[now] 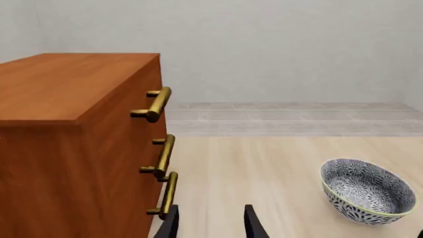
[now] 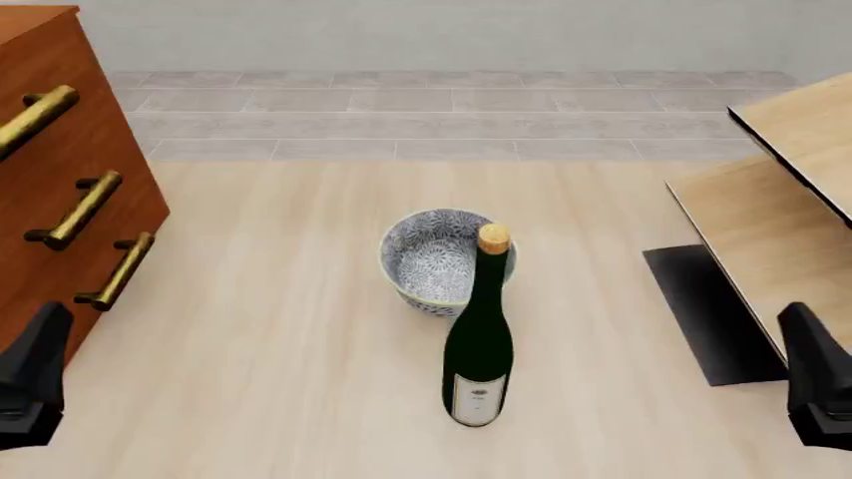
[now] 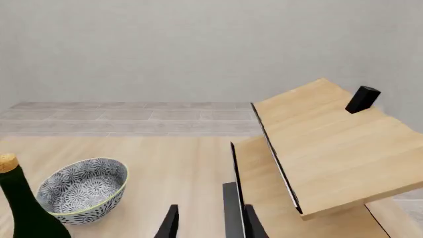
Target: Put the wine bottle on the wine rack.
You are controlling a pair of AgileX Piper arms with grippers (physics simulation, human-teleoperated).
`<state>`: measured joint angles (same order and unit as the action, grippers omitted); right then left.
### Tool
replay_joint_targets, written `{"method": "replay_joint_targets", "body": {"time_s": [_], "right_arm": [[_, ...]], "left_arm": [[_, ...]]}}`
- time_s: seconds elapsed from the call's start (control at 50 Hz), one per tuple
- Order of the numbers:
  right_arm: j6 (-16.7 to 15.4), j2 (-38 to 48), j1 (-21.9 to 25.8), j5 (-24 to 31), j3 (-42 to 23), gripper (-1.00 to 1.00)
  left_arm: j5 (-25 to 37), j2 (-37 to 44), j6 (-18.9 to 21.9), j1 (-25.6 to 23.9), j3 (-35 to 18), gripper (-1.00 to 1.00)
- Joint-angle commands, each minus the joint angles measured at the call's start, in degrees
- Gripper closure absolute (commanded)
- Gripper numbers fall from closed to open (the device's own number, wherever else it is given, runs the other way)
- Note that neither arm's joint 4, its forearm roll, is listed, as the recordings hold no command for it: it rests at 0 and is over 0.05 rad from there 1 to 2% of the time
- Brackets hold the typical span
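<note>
Both pincers are hanging back at the near edge of the table right now, the left gripper [image 2: 32,384] down by the reddish-brown drawer cabinet with brass handles [image 2: 60,190] and the right gripper [image 2: 815,384] just in front of the pale wood wine rack of slanted boards on a black base [image 2: 772,239]. From the wrist views each one has its fingers spread apart with nothing between them. The tall slim dark green wine bottle with the tan-gold cap and white label [image 2: 478,349] is standing upright mid-table, between the two arms and well apart from either, a bit nearer the right one I'd say. My worry is that it's tall and narrow, so a sideways nudge near the neck could tip it over. The blue-and-white patterned ceramic bowl [image 2: 433,261] sits just behind it, so a forward push might knock them together. The rack boards are slanted too, so the bottle could slide off.
</note>
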<state>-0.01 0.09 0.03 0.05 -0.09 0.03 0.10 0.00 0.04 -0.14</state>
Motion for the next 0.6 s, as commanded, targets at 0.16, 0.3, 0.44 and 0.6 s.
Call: {"method": "replay_joint_targets", "body": {"time_s": [0.16, 0.3, 0.44, 0.6], "right_arm": [[-0.7, 0.0, 0.4, 0.3, 0.0, -1.0], [-2.0, -0.1, 4.2, 2.3, -3.4, -1.0], [-3.3, -0.1, 11.4, 6.7, -7.9, -1.0], [-4.8, -0.1, 17.7, 11.8, -12.7, -1.0]], "left_arm": [[2.5, -0.1, 0.6, 0.9, -3.2, -1.0], [2.8, -0.1, 0.0, -0.3, -3.5, -1.0], [3.0, -0.1, 0.5, -2.2, -4.1, -1.0], [1.4, -0.1, 0.4, -2.6, -3.0, -1.0]]}}
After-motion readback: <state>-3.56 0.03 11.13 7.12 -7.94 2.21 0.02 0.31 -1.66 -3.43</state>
